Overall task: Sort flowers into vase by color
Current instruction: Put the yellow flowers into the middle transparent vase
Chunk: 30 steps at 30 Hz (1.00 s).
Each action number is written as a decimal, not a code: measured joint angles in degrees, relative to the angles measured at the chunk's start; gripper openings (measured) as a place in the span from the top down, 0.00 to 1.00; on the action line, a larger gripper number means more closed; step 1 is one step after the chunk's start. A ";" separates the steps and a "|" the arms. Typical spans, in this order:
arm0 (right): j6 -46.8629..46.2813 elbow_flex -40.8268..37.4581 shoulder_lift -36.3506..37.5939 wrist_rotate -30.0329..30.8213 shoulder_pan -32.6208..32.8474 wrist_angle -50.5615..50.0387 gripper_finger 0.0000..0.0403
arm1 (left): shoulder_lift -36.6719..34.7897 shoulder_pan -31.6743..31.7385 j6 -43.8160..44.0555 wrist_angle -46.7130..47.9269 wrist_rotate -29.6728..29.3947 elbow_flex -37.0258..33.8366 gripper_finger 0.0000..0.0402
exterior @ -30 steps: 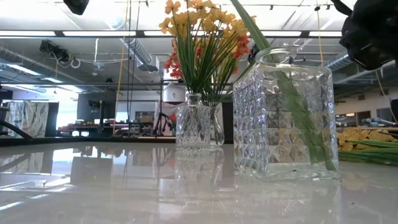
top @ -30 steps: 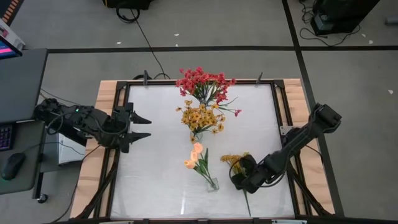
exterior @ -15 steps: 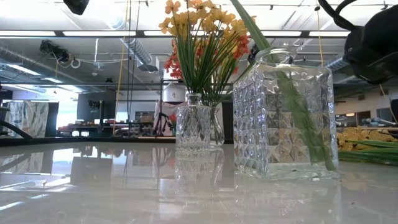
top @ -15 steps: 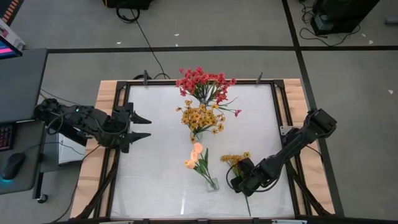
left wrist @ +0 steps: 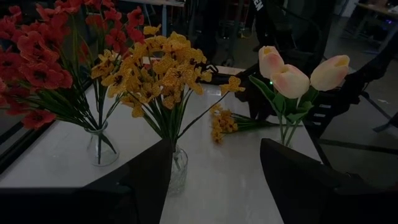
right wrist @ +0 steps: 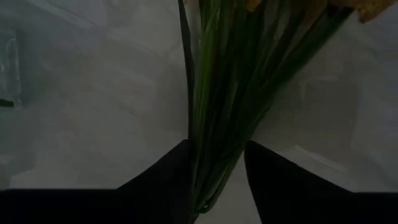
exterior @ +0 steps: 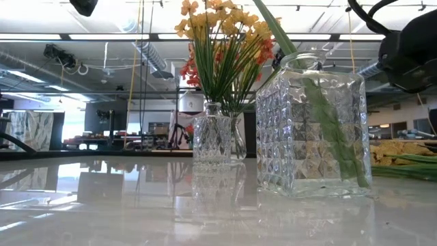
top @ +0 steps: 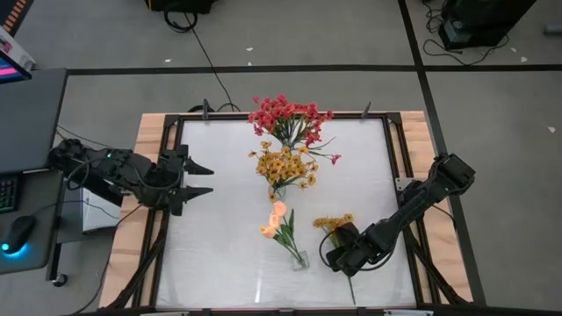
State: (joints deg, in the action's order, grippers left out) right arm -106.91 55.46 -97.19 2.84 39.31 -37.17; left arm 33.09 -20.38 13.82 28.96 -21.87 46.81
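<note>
A loose yellow flower sprig [top: 332,224] lies flat on the white table at the near right, its stem end [top: 351,294] pointing to the near edge. My right gripper [top: 345,256] points down over its stems, closing on them. Three glass vases stand along the table's middle: red flowers [top: 285,118] at the far side, yellow flowers [top: 283,167] in the middle, peach tulips [top: 278,219] in the near vase [top: 300,259]. My left gripper [top: 200,178] hangs open above the table's left side, holding nothing. My right gripper has the sprig's bundle of green stems [right wrist: 214,158] between its two fingers [right wrist: 168,180], below the blossoms. The fingers come from above, pointing down, and stand across the stems. The sprig lies on the table, blossoms toward the far side.
The near square vase [exterior: 311,126] stands just left of the sprig and my right gripper. The table's wooden frame [top: 149,140] and black rails run along both sides. Bare table surface lies left of the vases [top: 219,237].
My right gripper has sunk a little toward the sprig on the table and tipped slightly, then kept still. The sprig and the vases stand as before.
</note>
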 joint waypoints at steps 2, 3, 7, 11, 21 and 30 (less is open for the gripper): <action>0.04 0.00 0.00 -0.71 -0.02 -0.15 0.64 | 0.00 0.01 0.00 0.00 0.00 0.00 0.38; 0.05 0.00 -0.05 -1.00 -0.04 -0.22 0.65 | -0.01 0.02 0.00 0.01 0.00 0.00 0.38; 0.27 0.00 -0.22 -1.97 -0.04 -0.29 0.70 | 0.01 0.02 0.00 0.01 0.00 0.00 0.38; 0.59 0.00 -0.22 -2.70 -0.07 -0.64 0.73 | 0.01 0.00 0.00 0.00 0.00 0.00 0.38; 2.07 0.00 -0.22 -3.74 -0.09 -0.68 0.83 | 0.01 0.00 0.00 -0.01 -0.02 0.00 0.38; 3.55 0.00 -0.20 -4.01 -0.11 -0.47 0.93 | 0.01 0.00 0.00 -0.01 0.00 0.00 0.38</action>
State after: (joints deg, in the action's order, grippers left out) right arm -103.36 55.46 -97.38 -1.17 39.20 -37.64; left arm 33.10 -20.38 13.82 28.95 -21.87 46.81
